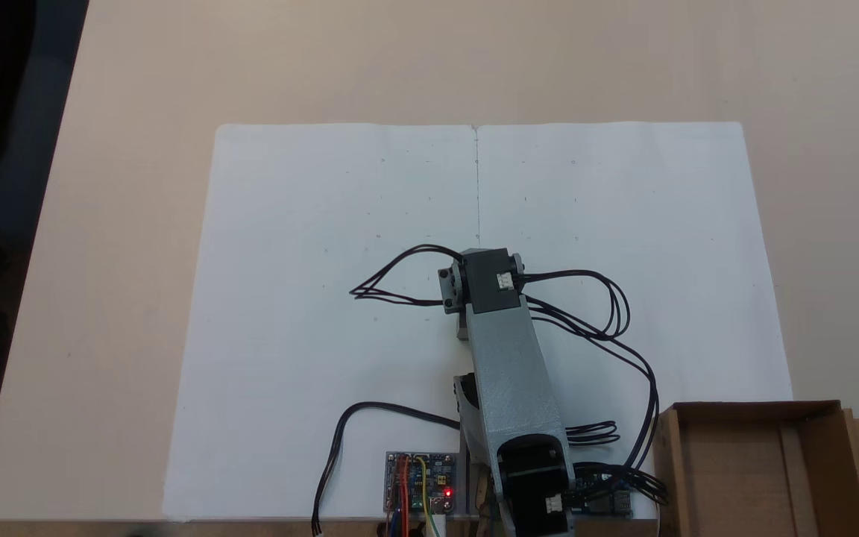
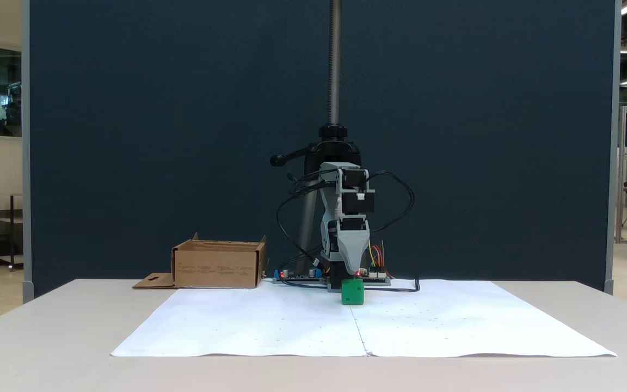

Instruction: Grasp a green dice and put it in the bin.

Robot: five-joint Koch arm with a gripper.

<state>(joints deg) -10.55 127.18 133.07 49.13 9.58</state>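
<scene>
Hanging my gripper (image 2: 349, 271) nose-down, I am seeing one green dice (image 2: 352, 292) directly below its tip on the white paper (image 2: 270, 321); whether my jaws are parted I cannot tell. One bin (image 1: 754, 466) is sitting beside my base.

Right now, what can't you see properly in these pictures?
- The green dice: seen from above, the arm covers it; seen from the front, its pips are too small to read.
- The gripper: its jaws line up from the front, so open or shut cannot be told.
- The bin: the lower edge cuts it off from above; from the front its wall hides the inside.
</scene>
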